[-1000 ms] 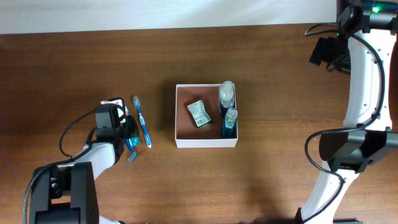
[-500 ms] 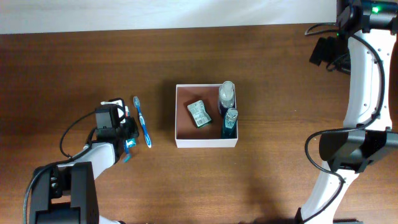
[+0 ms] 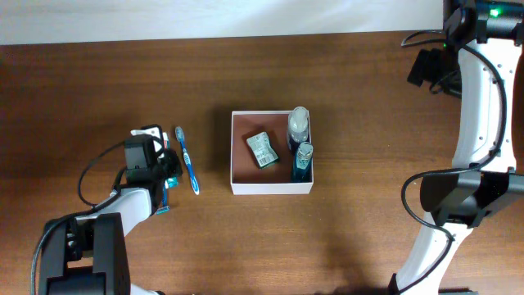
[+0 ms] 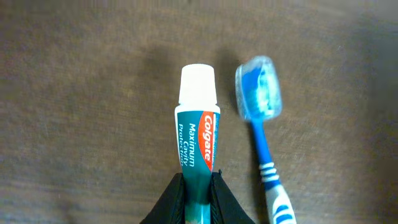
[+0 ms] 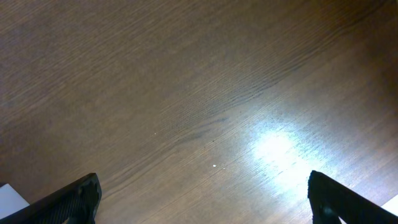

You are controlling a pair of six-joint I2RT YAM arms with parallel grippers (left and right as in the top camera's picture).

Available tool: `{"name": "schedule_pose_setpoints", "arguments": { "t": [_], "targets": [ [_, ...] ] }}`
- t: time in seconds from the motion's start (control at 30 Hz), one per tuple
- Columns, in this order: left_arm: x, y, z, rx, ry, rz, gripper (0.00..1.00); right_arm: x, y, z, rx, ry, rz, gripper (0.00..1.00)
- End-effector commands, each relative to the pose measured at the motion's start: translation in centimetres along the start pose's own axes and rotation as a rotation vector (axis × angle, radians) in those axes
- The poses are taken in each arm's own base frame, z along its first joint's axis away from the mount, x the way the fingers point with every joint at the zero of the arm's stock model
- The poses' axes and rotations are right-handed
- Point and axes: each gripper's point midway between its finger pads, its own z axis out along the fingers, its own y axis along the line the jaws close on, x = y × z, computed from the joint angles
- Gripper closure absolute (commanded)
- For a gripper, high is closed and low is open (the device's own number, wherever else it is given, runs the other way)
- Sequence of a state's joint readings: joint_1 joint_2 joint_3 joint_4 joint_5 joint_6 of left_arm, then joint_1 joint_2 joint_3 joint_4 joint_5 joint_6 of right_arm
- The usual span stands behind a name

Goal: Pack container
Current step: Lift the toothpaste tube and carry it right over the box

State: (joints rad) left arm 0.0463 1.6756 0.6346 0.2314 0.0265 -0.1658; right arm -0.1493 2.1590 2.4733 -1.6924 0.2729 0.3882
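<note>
The container [image 3: 239,184], a square white-walled box with a reddish-brown inside, sits mid-table. It holds a green-white packet [image 3: 262,149] and two bottles [image 3: 299,127], [image 3: 302,161]. My left gripper [image 3: 166,187] is left of the box and shut on a Colgate toothpaste tube [image 4: 198,134], white cap pointing away from the jaws [image 4: 199,186]. A blue-white toothbrush [image 3: 187,160] lies on the table beside the tube, between gripper and box; it also shows in the left wrist view [image 4: 261,118]. My right gripper [image 5: 202,193] is open and empty over bare wood at the far right.
The right arm [image 3: 479,106] rises along the table's right edge. A white strip [image 3: 221,18] runs along the table's far edge. Brown wood surrounds the box on all sides.
My left gripper has barely moved, with the toothpaste tube in it; the tube's tail end has swung a little. The right arm and the box are unmoved.
</note>
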Motion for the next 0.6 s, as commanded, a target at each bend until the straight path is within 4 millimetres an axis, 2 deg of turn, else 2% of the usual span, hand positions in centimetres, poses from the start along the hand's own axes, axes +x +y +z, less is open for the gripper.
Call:
{"name": "schedule_pose_setpoints", "arguments": {
  "t": [0.0,0.13,0.27,0.43,0.57],
  "targets": [
    [-2.4,-0.5,-0.7,0.021,-0.068,-0.001,0.89,-0.3,-0.7,-1.1,0.005,-0.031,0.012,0.02],
    [-4.8,-1.0,-2.4,0.033,-0.143,0.001,0.89,-0.3,-0.7,-1.1,0.005,-0.032,0.012,0.02],
    [-7.5,-1.6,-5.1,0.054,-0.236,0.001,0.89,-0.3,-0.7,-1.1,0.005,-0.032,0.012,0.02],
    [-10.4,-4.1,-9.1,0.163,-0.344,0.005,0.89,-0.3,-0.7,-1.1,0.005,-0.032,0.012,0.02],
    [-11.5,-6.1,-11.4,0.23,-0.388,0.015,0.91,-0.3,-0.7,-1.1,0.005,-0.032,0.012,0.02]
  ]
}}
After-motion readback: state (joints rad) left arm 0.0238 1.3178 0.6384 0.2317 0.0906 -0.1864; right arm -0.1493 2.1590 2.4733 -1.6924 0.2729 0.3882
